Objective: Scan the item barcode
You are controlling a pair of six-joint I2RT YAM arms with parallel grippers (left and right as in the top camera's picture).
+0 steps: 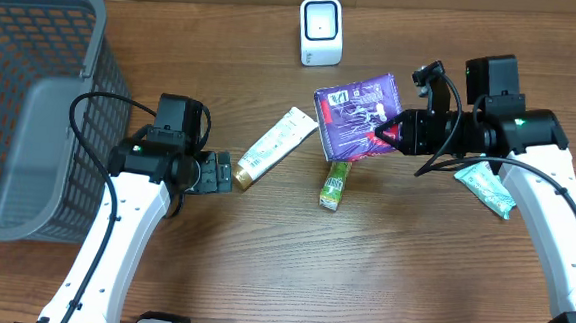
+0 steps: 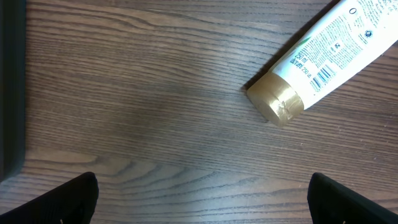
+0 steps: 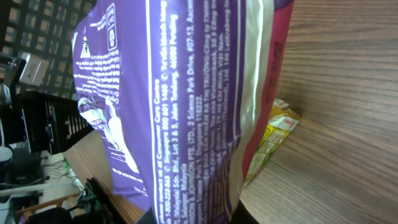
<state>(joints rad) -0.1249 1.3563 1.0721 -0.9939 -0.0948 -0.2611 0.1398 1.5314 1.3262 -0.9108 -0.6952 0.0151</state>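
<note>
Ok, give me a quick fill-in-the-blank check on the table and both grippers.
The right gripper is shut on the ____ pouch.
The white tube has a ____ cap.
The left gripper stands ____, holding nothing.
The grey basket sits on the robot's ____ side.
Missing words: purple; gold; open; left.

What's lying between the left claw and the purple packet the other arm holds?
In the overhead view, a white tube with a gold cap lies between the left gripper and the purple packet.
</note>
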